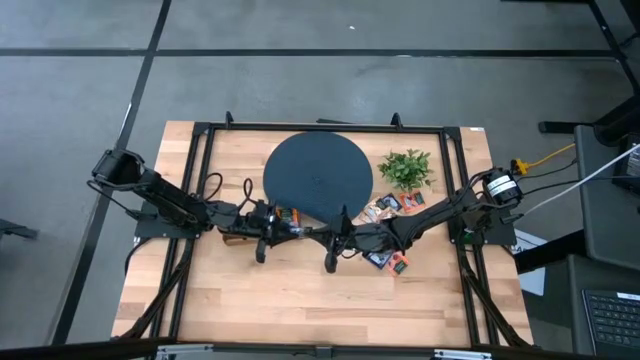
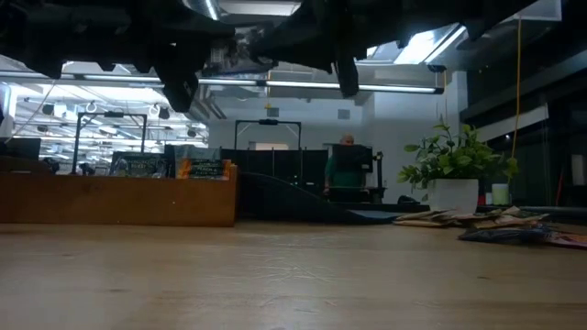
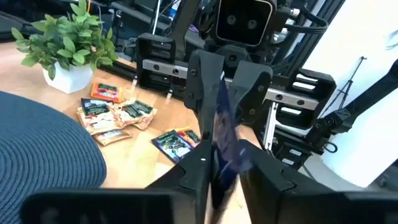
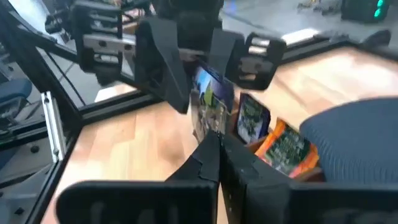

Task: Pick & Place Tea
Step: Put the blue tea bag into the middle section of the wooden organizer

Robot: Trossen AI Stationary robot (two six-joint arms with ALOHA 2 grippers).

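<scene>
At the middle of the table [image 1: 300,310], just off the rim of the round dark disc [image 1: 318,175], the two arms meet tip to tip with one tea sachet [image 3: 222,134] standing on edge in the air between them.

The right gripper [image 4: 219,149] is clamped shut on one border of that sachet. The left gripper [image 3: 233,177] sits around the opposite border. Its jaws are opening, letting go of the packet.

This looks like a hand-over, and it will go well only if one grip is sure before the other gives way. The right arm should stay put until the left has backed straight off along the sachet's plane. That way the thin foil is not bent or dragged out sideways.

After that the packet probably belongs in the wooden box [image 2: 119,197] under the left arm, near the table's left half. Other sachets [image 4: 283,146] already stand upright there. It should be lowered edge-first into a free gap, since a flat packet will catch on its neighbours if it tilts.

The remaining loose tea sachets [image 1: 392,207] lie scattered toward the right edge, between the disc and the small plant [image 1: 406,167]. A few more [image 1: 390,262] lie beside the right arm.
</scene>
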